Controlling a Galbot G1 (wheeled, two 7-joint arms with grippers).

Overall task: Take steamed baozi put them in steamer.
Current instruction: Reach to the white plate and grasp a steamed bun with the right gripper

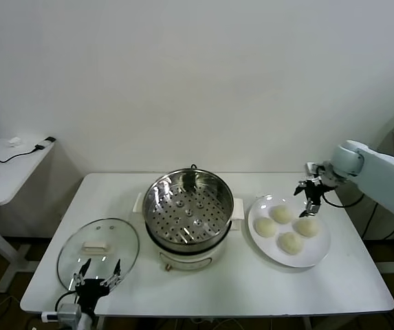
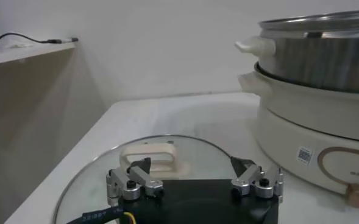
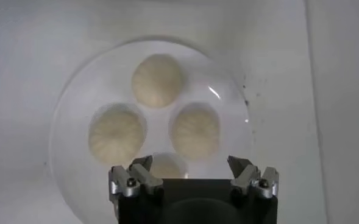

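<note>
1. White wall stands behind a white table [image 1: 252, 289] that carries all the things; a second white side table [image 1: 7, 182] with a cable on it sits off to the robot's left.
2. At the middle of the table stands the steamer [image 1: 188, 216], a shiny steel pot on a white base, its perforated tray bare and uncovered.
3. To the robot's right of the steamer lies a flat white plate [image 1: 317, 256] holding the four steamed baozi [image 1: 291, 242], set close together in a cluster.
4. To the robot's left of the steamer a round glass lid [image 1: 66, 258] with a white handle lies flat on the table.
5. The right pincer [image 1: 311, 208] hangs above the far edge of the plate, over the buns, fingers spread wide and holding nothing; its wrist view looks straight down on the baozi [image 3: 158, 80].
6. The left pincer [image 1: 97, 277] sits low at the near edge of the table, over the near rim of the glass lid [image 2: 185, 152], fingers apart and empty, with the steamer [image 2: 316, 103] just beside.
</note>
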